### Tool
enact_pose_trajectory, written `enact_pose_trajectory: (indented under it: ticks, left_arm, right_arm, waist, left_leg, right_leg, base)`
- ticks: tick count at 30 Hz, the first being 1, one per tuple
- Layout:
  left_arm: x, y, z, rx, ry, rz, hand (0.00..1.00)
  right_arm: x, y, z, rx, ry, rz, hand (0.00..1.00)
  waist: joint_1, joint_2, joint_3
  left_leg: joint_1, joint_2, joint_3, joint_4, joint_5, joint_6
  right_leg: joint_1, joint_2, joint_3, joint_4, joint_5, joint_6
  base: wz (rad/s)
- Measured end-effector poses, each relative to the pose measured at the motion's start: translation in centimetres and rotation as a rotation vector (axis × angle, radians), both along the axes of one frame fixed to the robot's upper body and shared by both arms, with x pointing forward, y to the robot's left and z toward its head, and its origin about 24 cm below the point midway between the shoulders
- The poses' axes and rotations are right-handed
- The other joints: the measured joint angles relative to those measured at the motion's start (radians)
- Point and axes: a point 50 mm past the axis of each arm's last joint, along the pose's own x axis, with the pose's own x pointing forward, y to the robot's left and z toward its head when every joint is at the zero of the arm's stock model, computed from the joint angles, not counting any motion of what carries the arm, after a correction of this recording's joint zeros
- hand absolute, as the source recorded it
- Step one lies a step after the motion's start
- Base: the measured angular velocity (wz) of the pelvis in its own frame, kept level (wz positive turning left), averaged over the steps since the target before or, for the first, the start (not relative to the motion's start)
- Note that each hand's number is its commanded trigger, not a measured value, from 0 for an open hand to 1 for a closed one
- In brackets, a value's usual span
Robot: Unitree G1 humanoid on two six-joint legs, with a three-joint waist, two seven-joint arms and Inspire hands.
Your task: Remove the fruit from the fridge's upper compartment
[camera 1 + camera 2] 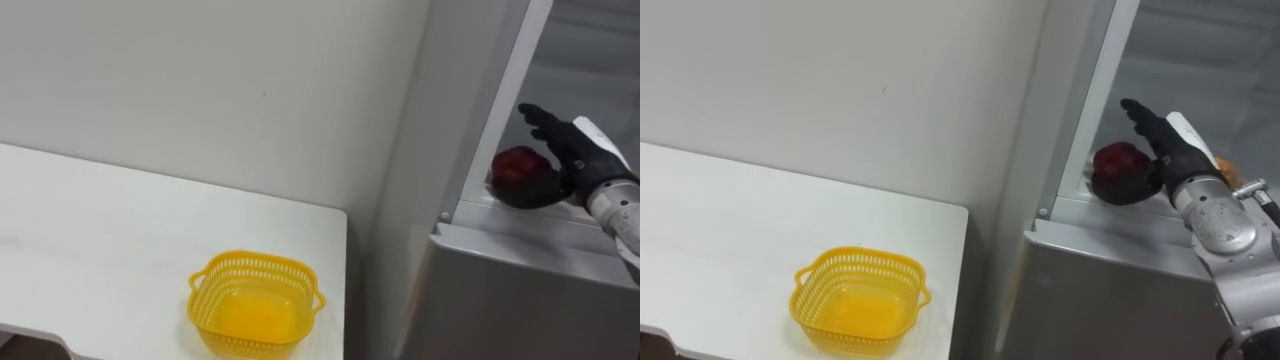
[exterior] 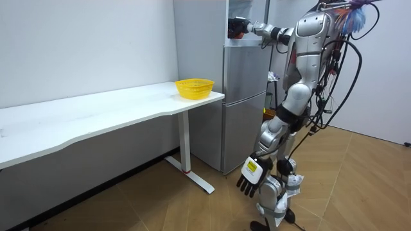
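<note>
Head cameras look down, close, on the right hand [image 1: 1170, 150] and red fruit [image 1: 1118, 165] at the fridge [image 1: 1110, 300], yellow basket [image 1: 858, 305] lower left of the hand; a room camera, well back at the robot's left, shares all four

Shiny silver robot
Its right hand [image 1: 575, 152] and left hand [image 2: 249, 175] are showing black with pale tags; dark cables are hanging behind

The basket [image 1: 256, 305] sits on the table [image 1: 80, 230], the fridge [image 1: 520, 300] just right, fruit [image 1: 514, 165] at its upper opening.
</note>
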Motion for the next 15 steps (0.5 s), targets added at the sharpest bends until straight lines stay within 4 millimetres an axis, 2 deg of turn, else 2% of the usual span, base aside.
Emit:
enact_pose_trajectory:
  ticks: [11, 14, 15]
  left_arm:
    - [-0.3, 0.1, 0.0, 0.001, 0.024, 0.017, 0.00]
    - [-0.1, 0.2, 0.0, 0.002, 0.021, 0.017, 0.00]
    - [-0.1, 0.2, 0.0, 0.002, 0.021, 0.016, 0.00]
  right_arm:
    - [0.0, -1.4, 0.6, 0.010, 0.016, -0.053, 1.00]
    - [0.1, -1.4, 0.7, 0.008, 0.014, -0.055, 1.00]
    - [0.1, -1.4, 0.7, 0.008, 0.013, -0.055, 1.00]
  waist:
    - [0.001, 0.000, 0.0022]
    - [0.001, 0.004, 0.0091]
    - [0.002, 0.004, 0.0092]
  left_leg:
    - [0.001, 0.001, -0.010, -0.004, 0.000, 0.000]
    - [0.012, 0.001, -0.010, -0.007, 0.000, 0.000]
    - [0.012, 0.001, -0.011, -0.008, 0.000, 0.000]
  right_leg:
    - [0.003, 0.001, -0.001, -0.001, 0.000, 0.000]
    - [0.012, 0.001, -0.001, -0.002, 0.000, 0.000]
    - [0.012, 0.001, -0.001, -0.002, -0.001, 0.001]
  base:
    - [0.02]
    - [0.00]
    - [0.00]
